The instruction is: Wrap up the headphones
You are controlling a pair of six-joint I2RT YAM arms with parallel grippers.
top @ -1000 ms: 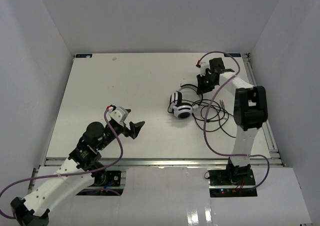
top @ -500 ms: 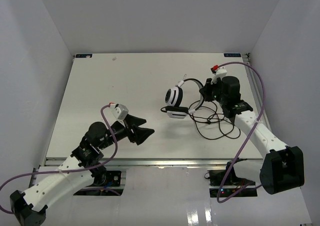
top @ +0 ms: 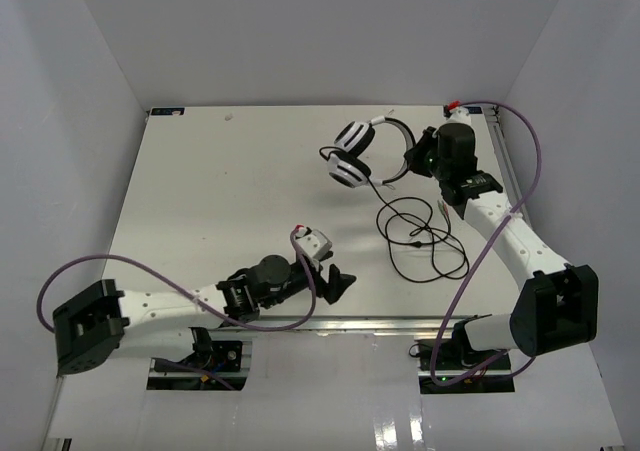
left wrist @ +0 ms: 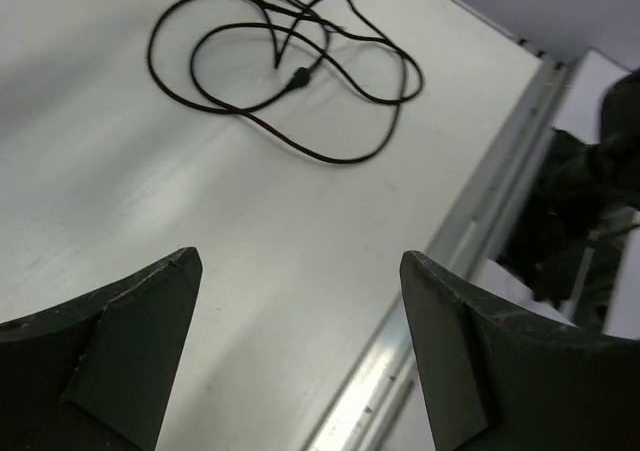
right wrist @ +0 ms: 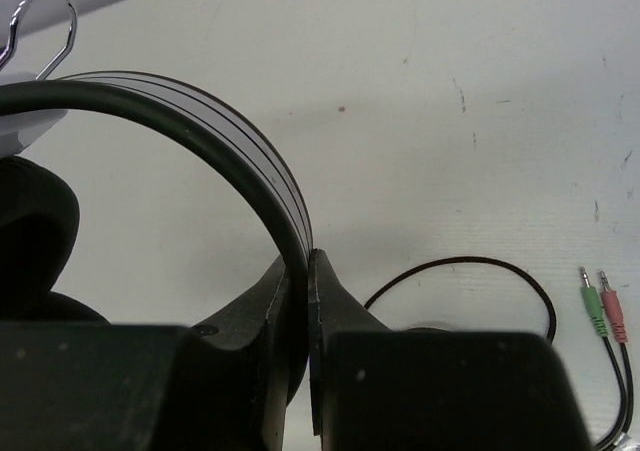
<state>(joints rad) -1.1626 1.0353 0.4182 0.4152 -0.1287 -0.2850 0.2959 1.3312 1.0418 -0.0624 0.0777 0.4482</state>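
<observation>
**1. Bench** [top: 200, 191]. White work surface carrying every item below. A metal rail runs along its near edge.

**2. Right arm** [top: 510, 241]. Reaches toward the far right of the bench. Its right end effector [top: 412, 161] is clamped on the headband, the two fingers pinching the black band between them. The likely purpose is to keep the set steady and clear of the surface so the lead can be wound round it.

**3. Left arm** [top: 170, 301]. Lies low along the near edge. Its left end effector [top: 338, 283] is spread wide with nothing between the fingers. It faces the loose lead and is well apart from it, which looks like a line-up for a pick.

**4. Headphones** [top: 355, 151]. White and black, at the far right of the bench. They hang from the right grip with both earcups [top: 347, 171] to the left of the fingers, apparently raised off the surface (height is hard to judge from above).

**5. Cable** [top: 425, 236]. Thin and black, in loose overlapping loops on the bench between the set and the near rail. No winding has begun.

**6. Plugs** [right wrist: 603, 306]. One green and one pink, side by side at the lead's end.

**View notes.**
- The right wrist view alone shows the pinch on the headband [right wrist: 200, 121] closely, and gives the plug colours most clearly.
- The left wrist view shows how the cable [left wrist: 290, 91] loops cross, and the wide gap of the left end effector [left wrist: 300, 351].
- Only the overhead view shows both arms and the headphones together.
</observation>
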